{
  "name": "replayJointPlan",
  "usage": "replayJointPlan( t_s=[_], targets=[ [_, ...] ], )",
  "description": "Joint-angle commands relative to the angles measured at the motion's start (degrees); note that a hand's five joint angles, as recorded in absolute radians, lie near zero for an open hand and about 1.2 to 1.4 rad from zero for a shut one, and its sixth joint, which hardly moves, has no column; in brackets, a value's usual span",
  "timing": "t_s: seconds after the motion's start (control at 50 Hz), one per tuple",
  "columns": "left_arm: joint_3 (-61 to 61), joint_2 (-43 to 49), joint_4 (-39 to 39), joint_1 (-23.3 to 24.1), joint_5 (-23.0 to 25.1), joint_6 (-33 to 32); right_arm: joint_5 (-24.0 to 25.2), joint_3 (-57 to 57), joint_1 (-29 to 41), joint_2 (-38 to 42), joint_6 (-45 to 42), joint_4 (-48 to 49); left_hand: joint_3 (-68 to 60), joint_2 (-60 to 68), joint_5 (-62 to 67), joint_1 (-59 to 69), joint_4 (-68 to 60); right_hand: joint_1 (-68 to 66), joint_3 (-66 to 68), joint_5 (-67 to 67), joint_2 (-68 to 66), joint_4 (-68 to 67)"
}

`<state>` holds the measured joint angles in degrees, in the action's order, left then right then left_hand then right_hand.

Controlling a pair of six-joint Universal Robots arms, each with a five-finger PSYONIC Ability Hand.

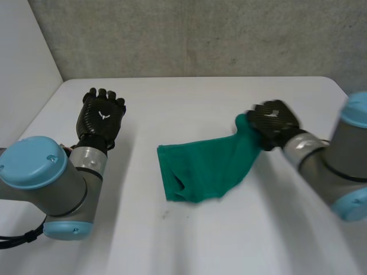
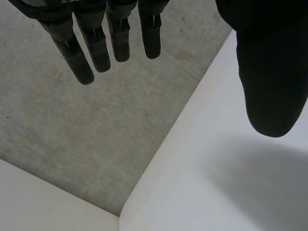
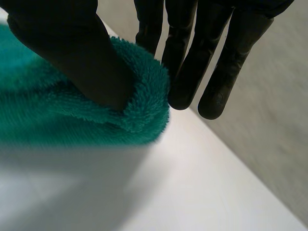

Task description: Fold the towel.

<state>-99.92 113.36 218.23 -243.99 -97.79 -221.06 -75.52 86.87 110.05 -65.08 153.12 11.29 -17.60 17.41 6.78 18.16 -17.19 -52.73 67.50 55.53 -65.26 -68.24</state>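
While the right hand (image 1: 274, 123) pinches the green towel (image 1: 200, 166) at 3 o'clock, advise carrying that corner to 9 o'clock, edges matched; left hand (image 1: 102, 117) relaxed.

1. My left hand (image 1: 102, 117) was open, back up, with the fingers straight and the thumb held apart (nothing in it).
2. My left arm stretched forward on my left side.
3. My right hand (image 1: 274, 123) pinched one end of the towel (image 1: 203, 166) between thumb and fingers.
4. My right arm angled inward from my right side.
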Motion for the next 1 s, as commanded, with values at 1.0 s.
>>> replayJointPlan(
  t_s=[1.0],
  targets=[
    [18.2, 13.4, -34.7, 15.9, -10.7, 32.5, -2.9, -18.0, 11.1, 17.0, 11.2, -20.1, 0.7, -0.5, 0.2, -1.2, 0.3, 42.7, -57.5, -55.5, 55.3, 58.2]
  ],
)
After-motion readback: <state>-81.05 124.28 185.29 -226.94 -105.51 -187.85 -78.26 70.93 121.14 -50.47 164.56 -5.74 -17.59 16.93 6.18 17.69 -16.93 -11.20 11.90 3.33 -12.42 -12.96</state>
